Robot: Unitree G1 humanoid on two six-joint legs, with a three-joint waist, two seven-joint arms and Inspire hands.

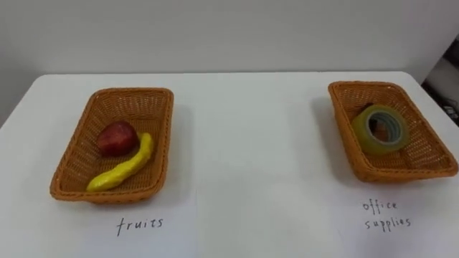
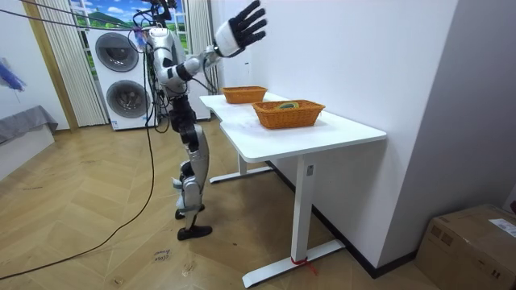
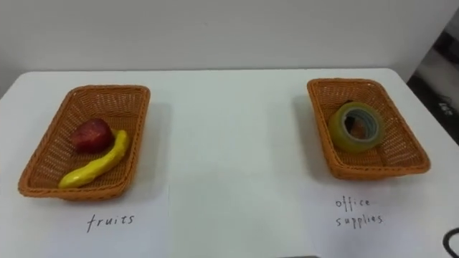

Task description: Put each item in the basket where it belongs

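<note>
We judge sorting done; right hand [image 2: 239,29] raised, fingers spread, empty.
Well below the fingers: red apple [image 1: 117,137] and yellow banana [image 1: 123,170] in brown wicker fruit basket [image 1: 133,92], yellowish tape roll [image 1: 380,130] in brown wicker supplies basket [image 1: 364,85]; next, only lowering the arm.

Right arm raised, right hand [image 2: 239,29] aloft, fingers splayed straight
</note>
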